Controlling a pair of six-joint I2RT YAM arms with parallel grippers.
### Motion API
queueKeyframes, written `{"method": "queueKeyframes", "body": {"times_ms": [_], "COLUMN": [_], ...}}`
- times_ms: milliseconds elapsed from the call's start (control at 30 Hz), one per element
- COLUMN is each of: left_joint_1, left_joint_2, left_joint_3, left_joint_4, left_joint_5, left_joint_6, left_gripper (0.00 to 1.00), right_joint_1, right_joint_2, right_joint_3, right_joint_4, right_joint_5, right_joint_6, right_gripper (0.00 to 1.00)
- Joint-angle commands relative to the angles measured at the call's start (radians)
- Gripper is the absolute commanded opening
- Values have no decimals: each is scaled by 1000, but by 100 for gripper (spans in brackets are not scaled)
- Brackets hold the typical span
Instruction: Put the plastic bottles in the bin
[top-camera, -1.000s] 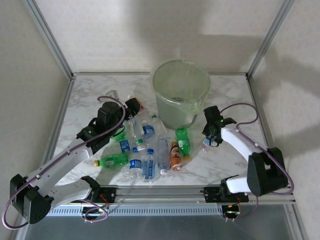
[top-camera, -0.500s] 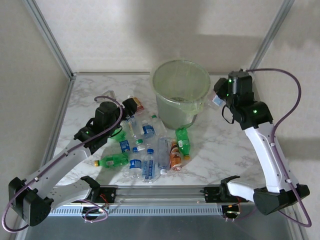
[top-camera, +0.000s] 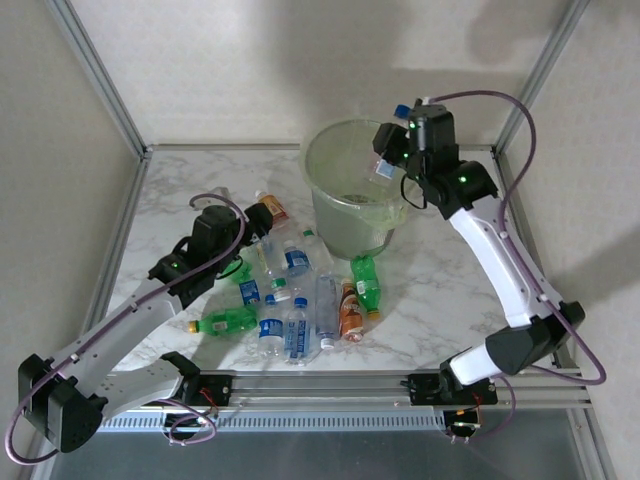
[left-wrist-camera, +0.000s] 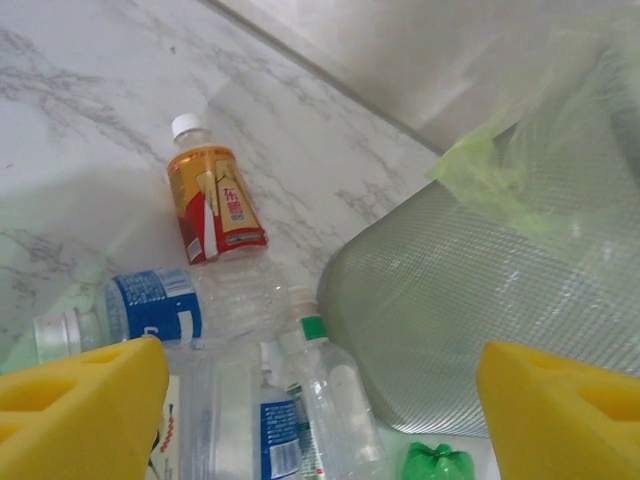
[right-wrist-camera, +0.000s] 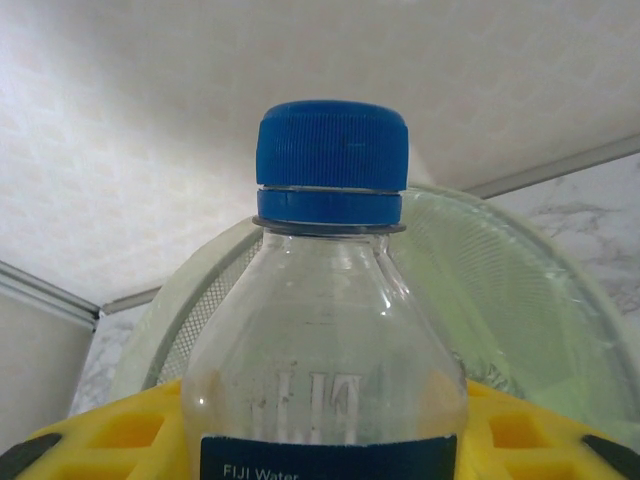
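A: Since the right arm is raised high, what is the right end effector (top-camera: 392, 150) doing?

B: It is clamped on a clear Fiji water bottle (right-wrist-camera: 325, 330) with a blue cap (right-wrist-camera: 332, 145), and its yellow pads (right-wrist-camera: 115, 435) press on either side of the body. The bottle hangs at the right side of the bin (top-camera: 345, 215), above the rim and not yet inside.

A: And the left end effector (left-wrist-camera: 320, 425)?

B: Its 2 yellow fingers (left-wrist-camera: 80, 420) stand wide apart with nothing gripped. It is well above the counter (left-wrist-camera: 90, 90), left of the bin.

A: Where are the other plastic bottles (top-camera: 295, 300)?

B: They lie on their sides in a heap on the counter, in front of the bin and off to its left. An orange-labelled bottle (left-wrist-camera: 212, 205) with a white cap lies left of the bin, apart from its wall. A blue-labelled clear bottle (left-wrist-camera: 150, 305) lies just nearer than it. 1 green bottle (top-camera: 365, 283) lies close to the bin's base on the near side. A yellow-capped green bottle (top-camera: 228, 320) lies farther out to the left.

A: The bin itself?

B: It is upright and pale green, with a thin liner (left-wrist-camera: 500, 170) folded over its rim.
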Motion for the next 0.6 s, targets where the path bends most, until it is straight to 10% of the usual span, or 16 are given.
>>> {"method": "queueKeyframes", "body": {"times_ms": [0, 267, 567], "left_joint_1": [9, 9, 9], "left_joint_2": [30, 117, 203], "left_joint_3": [14, 35, 44], "left_joint_4": [-65, -94, -115], "left_joint_5": [-11, -2, 6], "left_joint_6": [1, 2, 4], "left_gripper": [81, 100, 95], "right_joint_1": [12, 21, 117], "right_joint_2": [37, 137, 31], "right_joint_3": [48, 120, 3], "right_joint_4": [41, -9, 39], "right_joint_5": [-12, 47, 137], "right_joint_6": [-33, -59, -102], "right_gripper": [47, 77, 77]}}
